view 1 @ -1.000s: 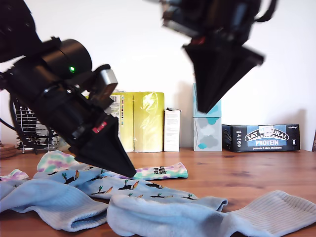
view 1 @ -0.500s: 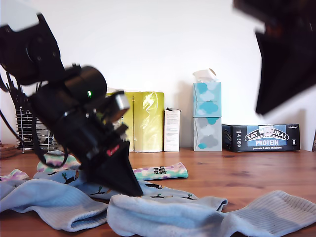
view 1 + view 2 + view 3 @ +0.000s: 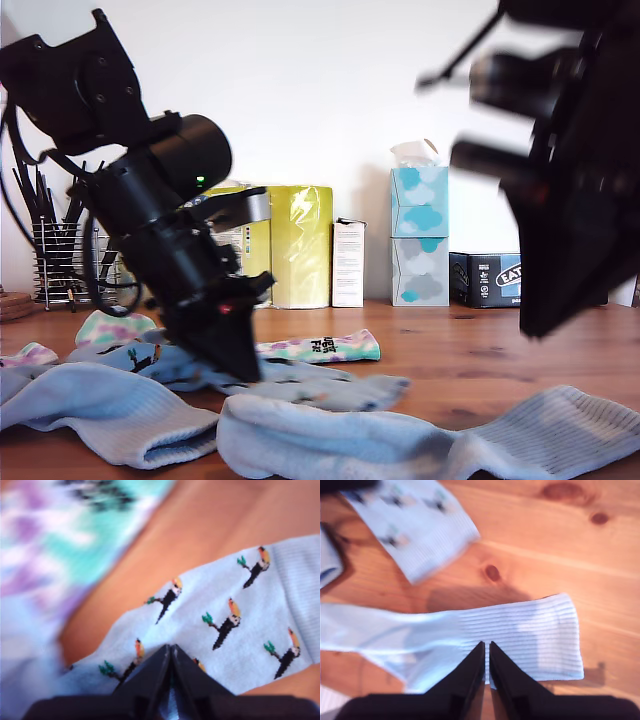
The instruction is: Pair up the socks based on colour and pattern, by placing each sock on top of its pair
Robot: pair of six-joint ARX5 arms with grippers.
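Observation:
My first gripper (image 3: 245, 372) is shut on a blue-grey sock with small bird prints (image 3: 330, 385), its closed tips (image 3: 170, 647) pressed into the fabric (image 3: 225, 625). A tie-dye sock with black lettering (image 3: 320, 347) lies just behind it and shows blurred in the first wrist view (image 3: 45, 545). A second tie-dye sock (image 3: 115, 325) lies at the exterior view's left. Two plain light-blue ribbed socks (image 3: 420, 440) (image 3: 100, 405) lie in front. My second gripper (image 3: 530, 325) hangs blurred at the exterior view's right, shut and empty (image 3: 486, 644), above a ribbed sock's cuff (image 3: 520, 635).
Along the wall stand yellow packages (image 3: 285, 245), a white carton (image 3: 348, 262), stacked tissue boxes (image 3: 418, 235) and a dark protein-bar box (image 3: 490, 280). A wire utensil rack (image 3: 60, 260) stands at the exterior view's left. Bare wooden table (image 3: 470, 350) shows between the socks.
My first gripper came down onto the printed sock, shut on it and dragged it toward the exterior view's left. My second gripper swung to the exterior view's right and dropped lower.

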